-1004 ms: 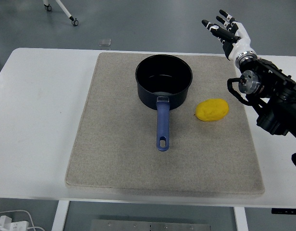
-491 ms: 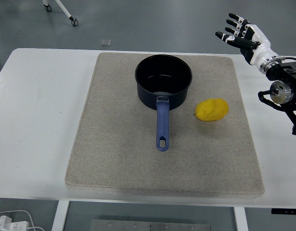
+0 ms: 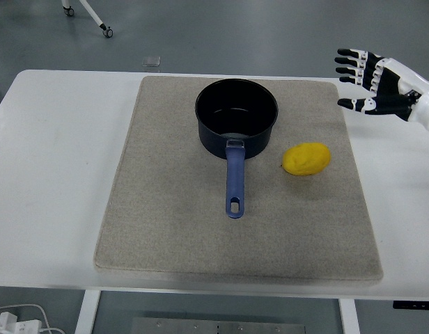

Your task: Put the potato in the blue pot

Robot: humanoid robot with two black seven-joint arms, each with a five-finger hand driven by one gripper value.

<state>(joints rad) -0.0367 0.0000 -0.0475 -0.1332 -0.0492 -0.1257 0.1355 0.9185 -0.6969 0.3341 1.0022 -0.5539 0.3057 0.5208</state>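
A yellow potato [image 3: 307, 158] lies on the grey mat [image 3: 166, 209], just right of the blue pot [image 3: 236, 117]. The pot stands upright at the mat's back middle, dark and empty inside, its blue handle [image 3: 234, 179] pointing toward the near edge. My right hand [image 3: 371, 78] hovers at the far right, above the table beyond the mat's back right corner, fingers spread and holding nothing. It is well apart from the potato. The left arm does not show.
The white table [image 3: 54, 167] extends left and right of the mat. Beyond its far edge is grey floor with a wheeled stand leg [image 3: 96, 21] and a small floor plate [image 3: 152, 61]. A cable lies below the table's front left corner [image 3: 12, 320].
My right arm has pulled back to the right; the forearm has left the picture, only the open hand remains, lower and farther right. Pot and potato have not moved.
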